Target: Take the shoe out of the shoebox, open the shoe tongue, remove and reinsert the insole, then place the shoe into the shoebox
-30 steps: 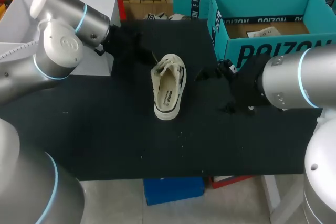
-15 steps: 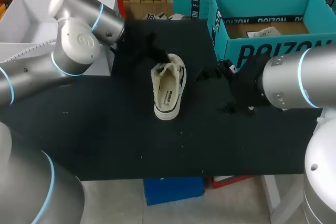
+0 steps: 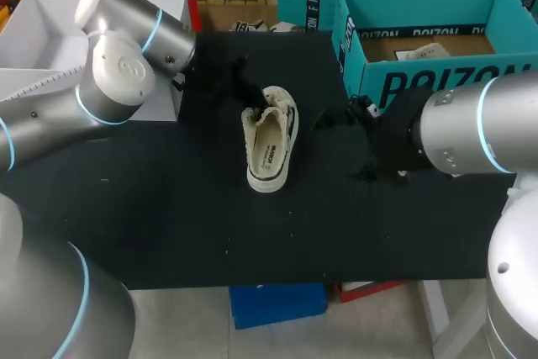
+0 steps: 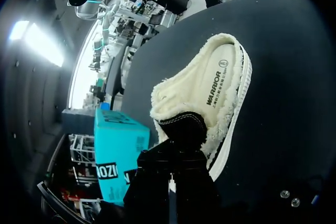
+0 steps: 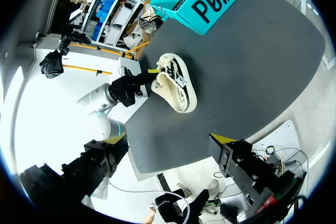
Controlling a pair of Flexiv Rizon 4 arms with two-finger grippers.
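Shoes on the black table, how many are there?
1. The shoe lies mid-table, left of the teal shoebox; another may be hidden inside it.

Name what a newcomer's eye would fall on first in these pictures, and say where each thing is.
The cream fleece-lined shoe with black trim lies alone in the middle of the black table, its opening facing up. My left gripper is at its tongue end. The open teal cardboard shoebox stands at the far right, behind my right arm.
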